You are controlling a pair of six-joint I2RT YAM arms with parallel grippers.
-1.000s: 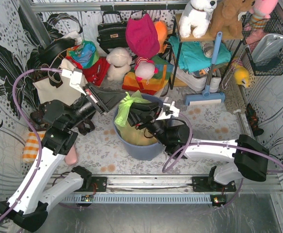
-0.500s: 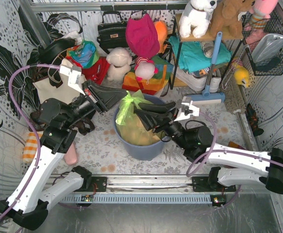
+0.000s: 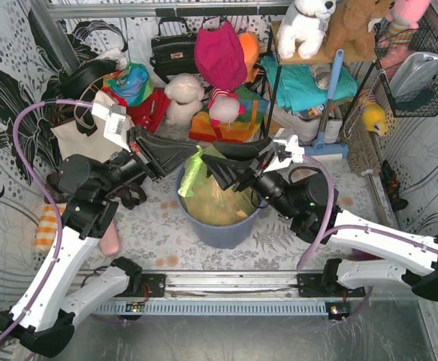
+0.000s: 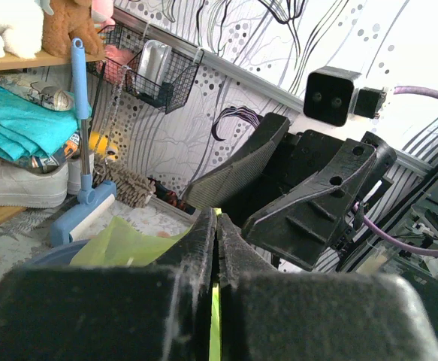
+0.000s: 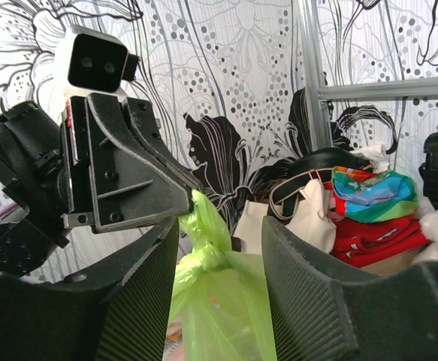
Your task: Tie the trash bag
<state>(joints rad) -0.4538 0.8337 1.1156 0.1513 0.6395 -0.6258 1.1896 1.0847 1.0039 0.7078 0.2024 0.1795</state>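
A counter (image 3: 162, 222) draped in flowered cloth is enclosed by black-and-white patterned walls (image 3: 8, 75). Bags and plush toys are heaped at the back beside a shelf (image 3: 320, 54). The trash bag (image 3: 196, 169) is seated in a blue-grey bin (image 3: 222, 233) at mid-counter, with its gathered top drawn up leftward. That top is pinched by the left claw (image 3: 191, 153), whose fingers are pressed together. The right claw (image 3: 212, 162) is held apart, astride the bag's neck. Compared with a second ago, the right claw is spread wider and its arm is stretched further right.
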